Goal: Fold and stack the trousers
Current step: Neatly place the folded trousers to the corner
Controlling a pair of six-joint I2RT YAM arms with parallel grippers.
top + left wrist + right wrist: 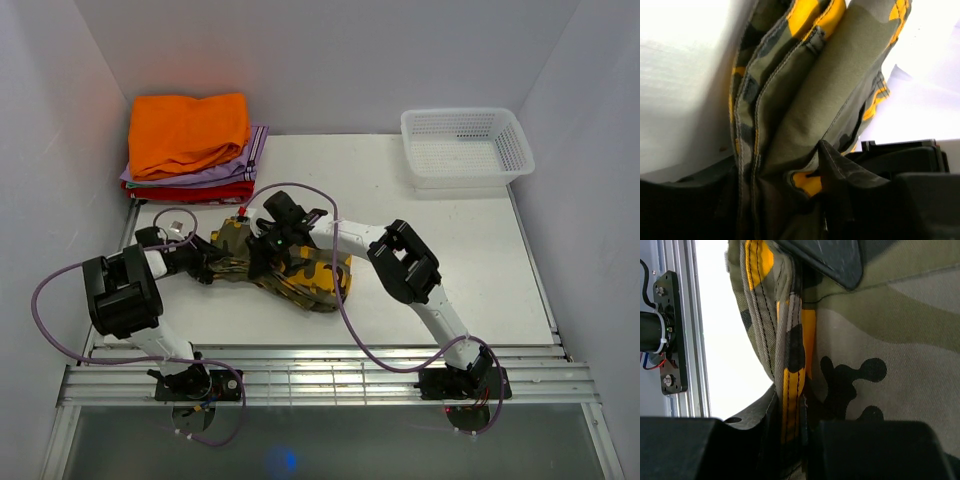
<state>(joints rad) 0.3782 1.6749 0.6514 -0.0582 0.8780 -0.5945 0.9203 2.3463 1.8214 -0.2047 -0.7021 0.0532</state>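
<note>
Right hand (787, 440) is clenched on a stitched edge of the trousers (300, 280), which lie bundled left of the centre of the counter (450, 260). Cloth layers are seen between the fingers of the left hand (790, 212), but whether they are clamped cannot be told. For a clean fold, all layers should be caught and the edges held level. The white basket (470, 172) at the far right corner is empty; folded clothes (190, 135) are stacked at the far left corner.
</note>
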